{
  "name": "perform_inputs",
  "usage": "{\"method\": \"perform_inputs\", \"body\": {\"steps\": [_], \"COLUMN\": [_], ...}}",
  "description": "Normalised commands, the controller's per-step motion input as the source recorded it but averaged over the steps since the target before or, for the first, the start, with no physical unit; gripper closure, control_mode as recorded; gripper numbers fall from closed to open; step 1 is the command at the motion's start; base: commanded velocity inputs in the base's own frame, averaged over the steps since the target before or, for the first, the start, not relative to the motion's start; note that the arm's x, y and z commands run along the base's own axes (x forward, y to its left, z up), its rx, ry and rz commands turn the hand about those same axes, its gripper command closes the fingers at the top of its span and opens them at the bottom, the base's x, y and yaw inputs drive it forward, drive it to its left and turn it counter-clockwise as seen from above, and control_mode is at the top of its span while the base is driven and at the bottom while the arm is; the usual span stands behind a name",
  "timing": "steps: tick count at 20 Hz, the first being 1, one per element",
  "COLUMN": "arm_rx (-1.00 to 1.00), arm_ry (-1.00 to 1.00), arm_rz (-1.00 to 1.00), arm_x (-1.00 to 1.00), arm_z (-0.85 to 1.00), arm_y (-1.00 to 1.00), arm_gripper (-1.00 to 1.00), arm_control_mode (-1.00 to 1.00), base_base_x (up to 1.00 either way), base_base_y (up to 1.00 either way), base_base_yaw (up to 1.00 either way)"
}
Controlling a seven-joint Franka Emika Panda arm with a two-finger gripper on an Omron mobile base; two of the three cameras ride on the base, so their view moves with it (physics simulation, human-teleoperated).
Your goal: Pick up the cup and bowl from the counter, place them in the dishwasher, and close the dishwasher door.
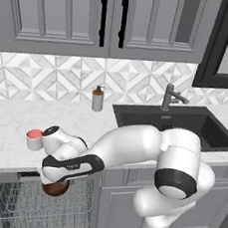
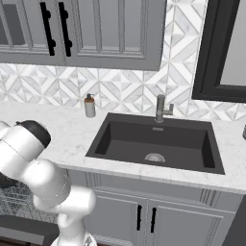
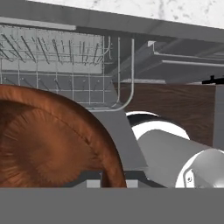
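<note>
The dark reddish-brown bowl hangs just below the counter's front edge, over the open dishwasher's grey wire rack. My gripper is shut on the bowl from above. In the hand view the bowl looms large at the left, with the rack behind it. The light-grey cup, salmon-red inside, stands upright on the white marble counter, just left of my wrist and apart from it. The dishwasher's dark control strip shows under the counter edge. My fingertips are hidden.
A grey soap dispenser stands at the backsplash. The dark sink and faucet lie to the right. Grey cabinet doors sit beneath the sink. My own arm blocks the rack in the right base view.
</note>
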Motion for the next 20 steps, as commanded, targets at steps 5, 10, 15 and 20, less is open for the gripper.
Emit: {"method": "perform_inputs", "body": {"steps": [5,10,15,20], "arm_rx": [-0.07,-0.08,-0.05,-0.01], "arm_ry": [-0.03,-0.13,-0.21,-0.09], "arm_rz": [0.0,0.0,0.0,-0.03], "arm_x": [0.0,0.0,0.0,0.11], "arm_z": [-0.72,-0.64,-0.17,0.01], "arm_y": [0.38,0.2,0.19,0.2], "arm_gripper": [1.0,1.0,1.0,1.0], "arm_control_mode": [-1.0,-1.0,-1.0,-1.0], "base_base_x": [0.0,0.0,0.0,0.0], "base_base_y": [0.0,0.0,0.0,0.0], "base_base_yaw": [0.0,0.0,0.0,0.0]}}
